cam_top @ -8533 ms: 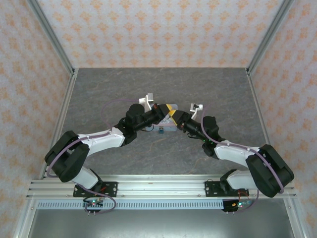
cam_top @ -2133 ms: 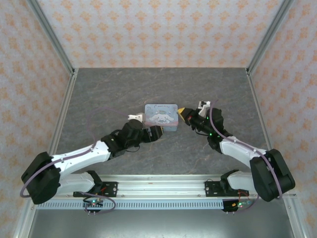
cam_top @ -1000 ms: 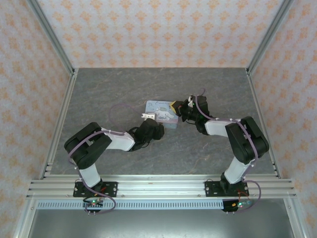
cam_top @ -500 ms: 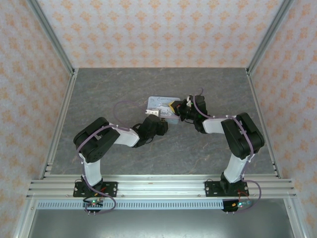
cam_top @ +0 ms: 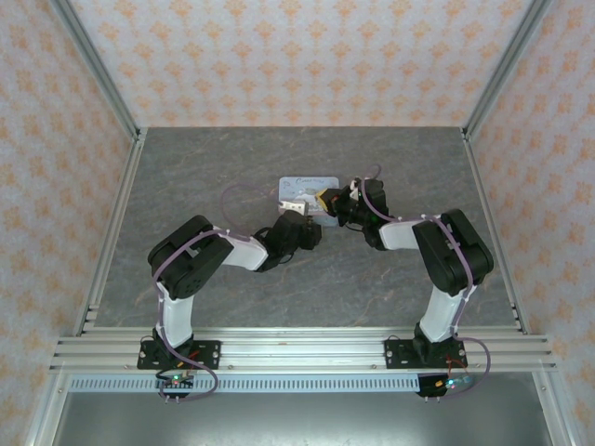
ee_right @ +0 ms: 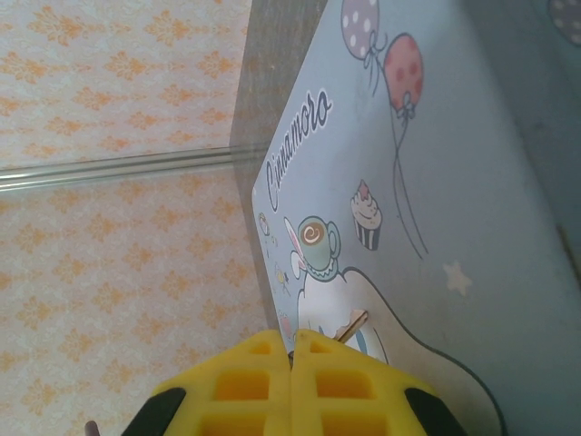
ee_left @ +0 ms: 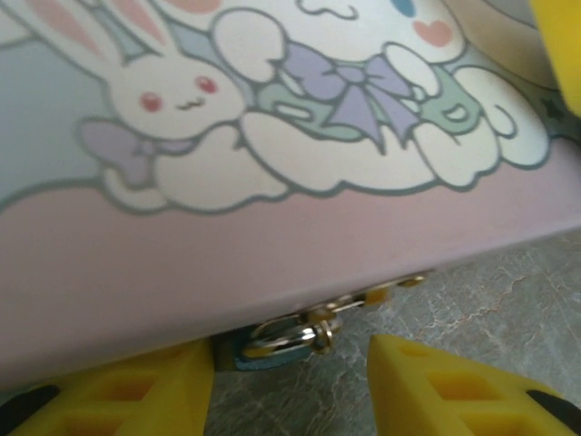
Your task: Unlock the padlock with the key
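The tin (ee_left: pixel 272 245) has a smooth printed lid w/ a soft satin sheen. Its clasp ring (ee_left: pixel 304 332) is bright, polished brass-coloured metal, and the padlock (ee_left: pixel 259 357) under it is a duller teal. The key (ee_right: pixel 353 323) is a thin pale metal sliver, slightly shiny. The left gripper (ee_left: pixel 289 377) has matt yellow plastic fingers w/ moulded pockets, and the table (ee_left: pixel 472 291) is matt grey, stone-patterned.

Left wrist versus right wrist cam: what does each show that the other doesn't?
Left wrist, not right: the padlock hanging at the front edge of the tin, between the fingers of the open left claw, with grey table below. Right wrist, not left: the shut right claw with the key poking from its tips over the lid's white cartoon drawing, plus the wall. Both: the tin's cartoon lid.
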